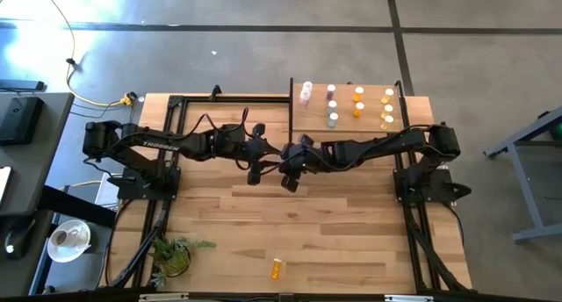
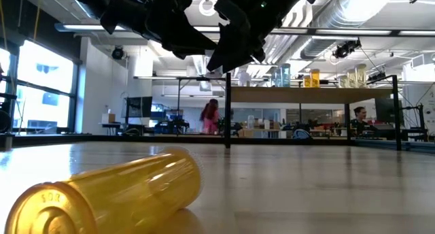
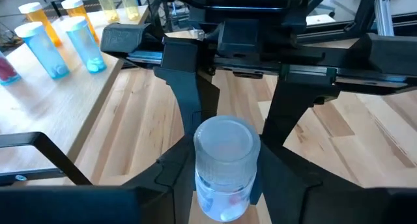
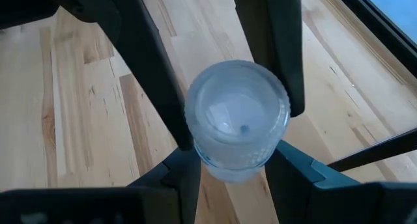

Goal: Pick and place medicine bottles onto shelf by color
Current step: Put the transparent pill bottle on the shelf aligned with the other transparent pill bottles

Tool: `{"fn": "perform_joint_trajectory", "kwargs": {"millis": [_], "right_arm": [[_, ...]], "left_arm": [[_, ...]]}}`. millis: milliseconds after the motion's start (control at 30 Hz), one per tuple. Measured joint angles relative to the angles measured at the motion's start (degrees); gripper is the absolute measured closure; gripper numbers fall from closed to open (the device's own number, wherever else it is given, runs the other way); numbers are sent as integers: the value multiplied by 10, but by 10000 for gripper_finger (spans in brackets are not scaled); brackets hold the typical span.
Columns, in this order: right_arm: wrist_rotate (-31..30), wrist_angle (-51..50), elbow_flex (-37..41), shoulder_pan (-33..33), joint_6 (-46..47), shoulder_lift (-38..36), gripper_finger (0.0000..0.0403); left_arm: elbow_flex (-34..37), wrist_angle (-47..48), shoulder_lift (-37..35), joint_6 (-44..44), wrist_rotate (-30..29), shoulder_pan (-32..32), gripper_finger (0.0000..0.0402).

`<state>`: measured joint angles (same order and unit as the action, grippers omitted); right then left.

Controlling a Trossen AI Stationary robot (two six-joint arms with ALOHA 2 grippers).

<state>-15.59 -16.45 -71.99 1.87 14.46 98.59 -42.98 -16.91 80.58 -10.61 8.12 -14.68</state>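
Above table centre, clear bottle clamped between both grippers' fingers.

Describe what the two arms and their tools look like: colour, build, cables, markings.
Both arms are black and jointed, built of slim links. The left arm carries small white lettering along its link and a loose black cable looping over it; the right arm matches it. Each sits on a black frame base. The left tool and right tool each have two flat, matte black angular fingers.

High overhead; low table-level; both wrists close on clear bottle
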Motion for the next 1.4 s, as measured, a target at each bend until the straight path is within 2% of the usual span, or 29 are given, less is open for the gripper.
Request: {"fn": "perform_joint_trajectory", "kwargs": {"millis": [200, 500, 667, 867, 1167, 1400], "right_arm": [[-1, 0, 0, 0, 2, 0, 265], [-4, 0, 0, 0, 7, -5, 205], [-10, -20, 0, 0, 20, -47, 198], [-55, -51, 0, -3, -16, -115, 197], [-70, -73, 0, -27, -46, -219, 196], [-118, -104, 0, -44, -60, -273, 196]], "left_arm": [[0, 0, 0, 1, 1, 0, 274], [0, 0, 0, -2, -1, 0, 273], [0, 2, 0, -1, -16, -6, 273], [-1, 0, 0, 0, -17, -25, 273], [-98, 65, 1, -26, -17, -54, 273], [-187, 111, 22, -35, 9, -86, 273]]}}
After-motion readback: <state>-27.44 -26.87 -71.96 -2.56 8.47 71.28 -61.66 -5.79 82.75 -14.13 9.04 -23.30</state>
